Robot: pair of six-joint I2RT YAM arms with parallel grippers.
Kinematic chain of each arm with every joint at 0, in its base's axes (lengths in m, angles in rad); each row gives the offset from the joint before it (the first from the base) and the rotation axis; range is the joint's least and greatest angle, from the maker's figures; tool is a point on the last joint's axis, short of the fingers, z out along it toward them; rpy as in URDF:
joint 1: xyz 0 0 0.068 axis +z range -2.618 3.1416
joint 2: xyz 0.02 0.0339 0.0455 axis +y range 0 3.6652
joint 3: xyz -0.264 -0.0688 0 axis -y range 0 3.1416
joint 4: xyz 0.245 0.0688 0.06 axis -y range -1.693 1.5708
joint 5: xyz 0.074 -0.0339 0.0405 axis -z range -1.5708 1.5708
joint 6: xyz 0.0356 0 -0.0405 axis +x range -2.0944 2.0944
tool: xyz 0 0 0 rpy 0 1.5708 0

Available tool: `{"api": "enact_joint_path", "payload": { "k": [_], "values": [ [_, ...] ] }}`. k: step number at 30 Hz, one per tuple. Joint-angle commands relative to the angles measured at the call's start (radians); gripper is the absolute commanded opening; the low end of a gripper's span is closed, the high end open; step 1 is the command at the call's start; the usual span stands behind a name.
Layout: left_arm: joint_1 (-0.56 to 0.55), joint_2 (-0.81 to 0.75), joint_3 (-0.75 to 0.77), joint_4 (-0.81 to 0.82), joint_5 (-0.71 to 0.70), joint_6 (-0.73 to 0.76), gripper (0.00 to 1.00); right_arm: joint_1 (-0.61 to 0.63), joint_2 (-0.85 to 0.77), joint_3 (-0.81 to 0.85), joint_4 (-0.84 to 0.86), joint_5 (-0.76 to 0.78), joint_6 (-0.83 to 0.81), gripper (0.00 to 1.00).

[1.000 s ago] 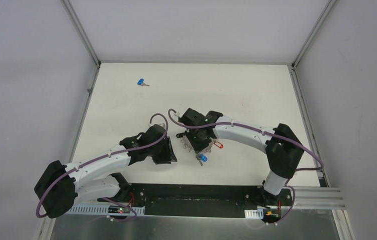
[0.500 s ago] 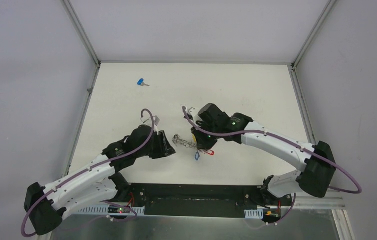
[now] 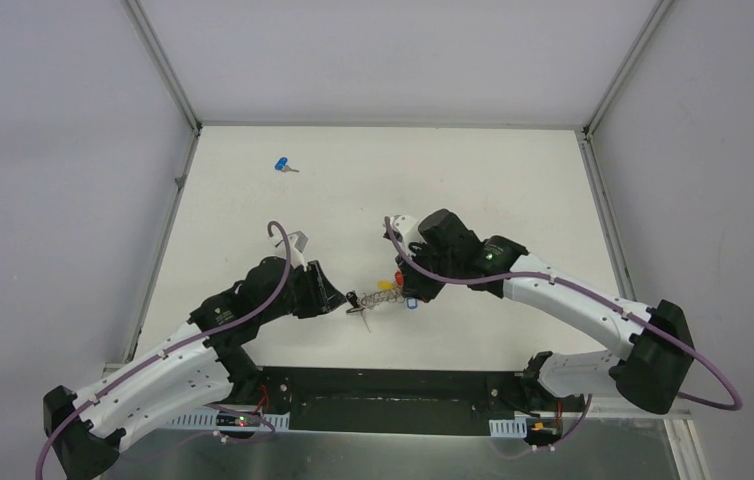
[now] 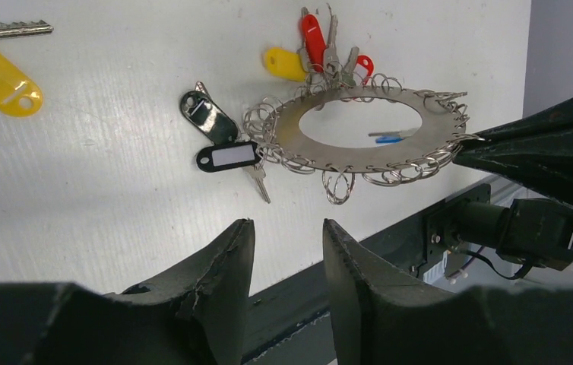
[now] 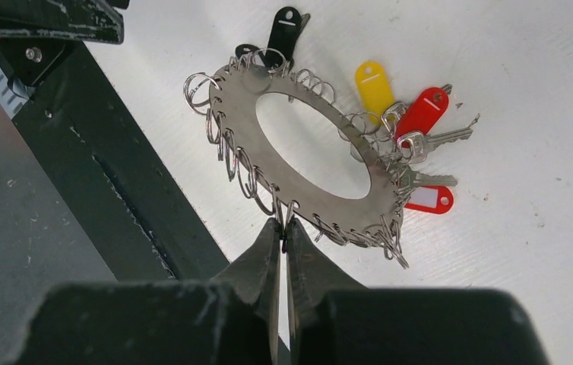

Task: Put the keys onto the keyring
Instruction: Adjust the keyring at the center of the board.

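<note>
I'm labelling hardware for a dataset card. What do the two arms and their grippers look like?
Both the left arm and right arm have white links with black joint housings, and a purple cable loops along each. A green light glows near the right wrist. The left gripper and right gripper have black, tapering fingers.

The top camera looks down from above and behind on the whole tabletop (image 3: 473, 180). The wrist cameras look low past the left gripper (image 4: 287, 251) and the right gripper (image 5: 282, 243). Both are very near the keyring (image 4: 439, 129), which all three views share beside the near edge.
</note>
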Motion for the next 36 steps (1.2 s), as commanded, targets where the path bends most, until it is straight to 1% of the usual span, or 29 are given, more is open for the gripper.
{"api": "enact_joint_path", "payload": {
  "k": [1,10,14,15,16,17,19,21,23,26,30,36],
  "values": [
    [-0.007,0.014,-0.004,0.032,-0.013,-0.003,0.4,-0.045,0.043,-0.013,0.06,-0.089,0.039,0.0],
    [-0.007,0.08,-0.011,0.06,0.014,-0.02,0.4,-0.151,0.24,-0.02,0.016,-0.282,0.133,0.0],
    [-0.006,0.103,-0.016,0.076,0.031,-0.029,0.4,-0.166,0.315,0.01,-0.026,-0.353,0.129,0.0],
    [-0.006,0.106,-0.017,0.078,0.032,-0.032,0.4,-0.168,0.322,0.017,-0.03,-0.383,0.117,0.07],
    [-0.007,0.111,-0.02,0.079,0.034,-0.034,0.4,-0.17,0.32,0.018,-0.027,-0.406,0.112,0.17],
    [-0.007,0.115,-0.022,0.079,0.034,-0.039,0.4,-0.172,0.308,0.015,-0.015,-0.413,0.115,0.3],
    [-0.007,0.125,-0.028,0.081,0.036,-0.049,0.4,-0.175,0.261,0.001,0.015,-0.382,0.132,0.5],
    [-0.006,0.138,-0.035,0.082,0.039,-0.059,0.4,-0.185,0.22,-0.017,0.042,-0.34,0.151,0.64],
    [-0.007,0.153,-0.04,0.084,0.041,-0.072,0.4,-0.2,0.19,-0.038,0.062,-0.309,0.168,0.71],
    [-0.007,0.181,-0.046,0.093,0.05,-0.087,0.4,-0.233,0.185,-0.056,0.07,-0.266,0.203,0.73],
    [-0.006,0.231,-0.046,0.108,0.068,-0.109,0.4,-0.277,0.23,-0.073,0.066,-0.23,0.266,0.73],
    [-0.006,0.338,-0.043,0.144,0.109,-0.151,0.39,-0.313,0.265,-0.105,0.094,-0.26,0.329,0.7]
  ]
}}
